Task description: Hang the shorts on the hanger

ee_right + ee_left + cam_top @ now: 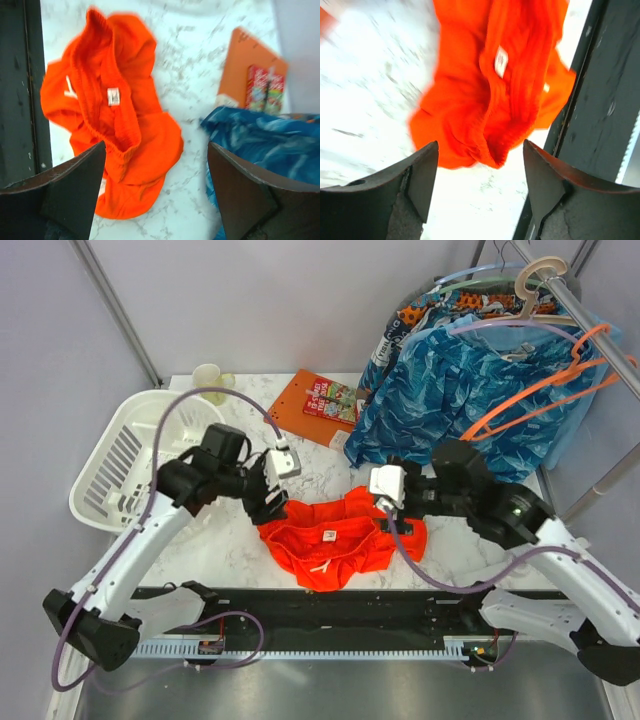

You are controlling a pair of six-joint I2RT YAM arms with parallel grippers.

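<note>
The orange-red shorts [340, 545] lie crumpled on the marble table near its front edge, with the small white tag facing up. The orange hanger [545, 390] hangs on the rail at the back right, over the blue garment. My left gripper [266, 510] is open and empty at the shorts' left end. In the left wrist view the shorts [490, 90] lie just beyond the open left gripper [480, 165]. My right gripper [392, 520] is open and empty at the shorts' right end. In the right wrist view the shorts [120, 130] lie between and beyond the right gripper [156, 165].
A blue patterned garment [450, 400] hangs at the back right, with a beige hanger [540, 275] and a pale blue hanger [480, 325] above it. A white basket [130, 455] stands at the left. An orange book [320, 405] lies at the back. A black rail [350, 605] runs along the front.
</note>
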